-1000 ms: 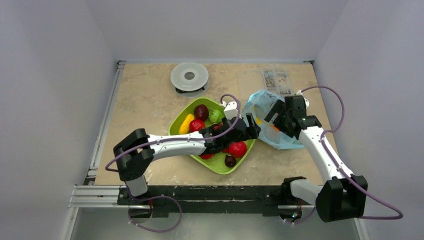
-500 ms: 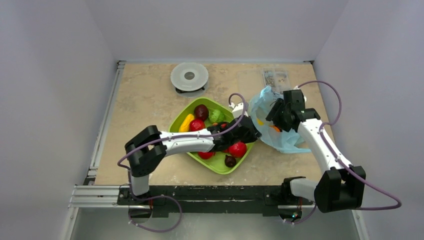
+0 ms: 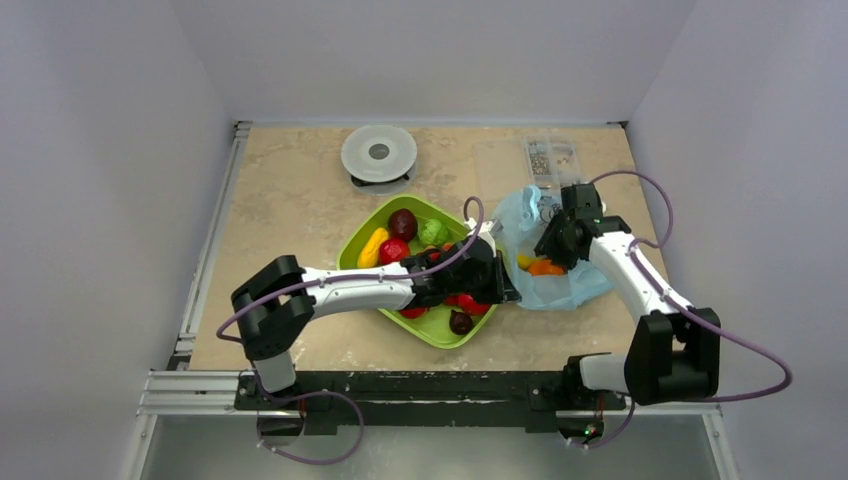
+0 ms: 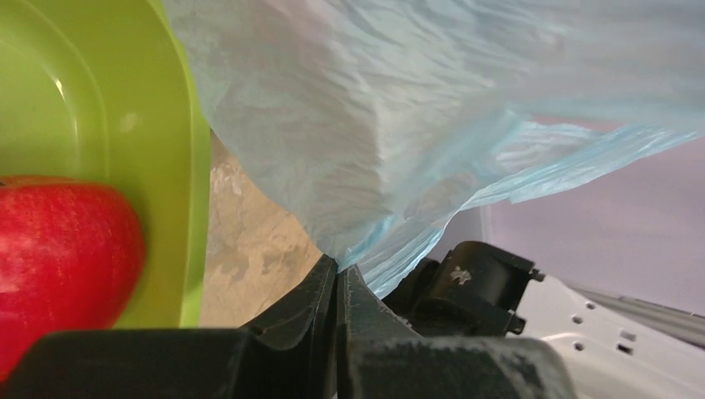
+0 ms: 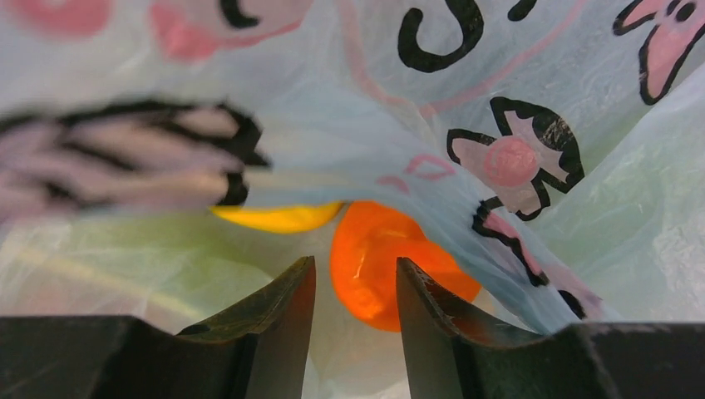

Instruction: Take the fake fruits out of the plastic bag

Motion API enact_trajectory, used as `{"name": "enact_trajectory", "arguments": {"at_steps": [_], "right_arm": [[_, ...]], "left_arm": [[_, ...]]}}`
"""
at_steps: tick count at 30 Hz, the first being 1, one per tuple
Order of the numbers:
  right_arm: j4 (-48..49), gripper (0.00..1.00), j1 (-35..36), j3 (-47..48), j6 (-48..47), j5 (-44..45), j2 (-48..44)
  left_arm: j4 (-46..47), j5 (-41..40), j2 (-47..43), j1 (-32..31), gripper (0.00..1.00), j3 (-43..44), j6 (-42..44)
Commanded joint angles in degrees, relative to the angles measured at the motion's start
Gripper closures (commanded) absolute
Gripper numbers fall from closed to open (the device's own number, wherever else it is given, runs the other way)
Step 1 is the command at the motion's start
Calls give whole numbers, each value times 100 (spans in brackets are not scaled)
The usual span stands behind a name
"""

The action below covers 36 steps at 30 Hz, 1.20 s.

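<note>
The beige stone-patterned table fills the overhead view. The green tray sits near its centre. The light-blue plastic bag lies crumpled just beside the tray at its 3 o'clock, and their edges almost meet.

The left arm reaches from 7 o'clock across the tray. The right arm bends in from 5 o'clock over the bag.

At the table's 12 o'clock rests a round white disc, and at 1 o'clock a clear compartment box.

In the tray, a dark purple-brown fruit lies at 12 o'clock. A red ball and a yellow fruit lie toward 10 o'clock, and a lumpy green ball at 1 o'clock. A second red ball lies by the 3 o'clock rim, and a small dark fruit at 5 o'clock.

Inside the bag lie an orange fruit and, at its 10 o'clock, a yellow piece.

The left gripper has its jaws pressed together, pinching the bag's thin edge at the bag's 9 o'clock side.

The right gripper is down in the bag's mouth with its jaws apart by a narrow gap. The orange fruit shows just past the tips, but contact cannot be made out.
</note>
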Motion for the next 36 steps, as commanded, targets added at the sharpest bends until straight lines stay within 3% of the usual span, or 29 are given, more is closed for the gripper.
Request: {"name": "enact_trajectory", "arguments": {"at_steps": [1, 5, 13, 15, 22, 30, 36], "right_arm": [[75, 58, -35, -161, -98, 192, 153], [-141, 48, -76, -402, 5, 579, 69], [-156, 6, -146, -674, 453, 688, -45], [194, 6, -204, -901, 593, 367, -47], [1162, 12, -285, -1265, 931, 47, 33], [1354, 48, -298, -898, 793, 218, -122], [1179, 61, -334, -342, 578, 149, -257]], "left_arm": [[61, 516, 117, -33, 100, 23, 199], [7, 383, 17, -65, 100, -119, 339], [-190, 429, 295, -88, 100, 74, 449], [-196, 393, 334, -88, 100, 81, 478], [-654, 248, 408, -88, 100, 287, 767], [-808, 147, 490, -23, 100, 551, 974], [-1043, -35, 453, 115, 100, 889, 1200]]}}
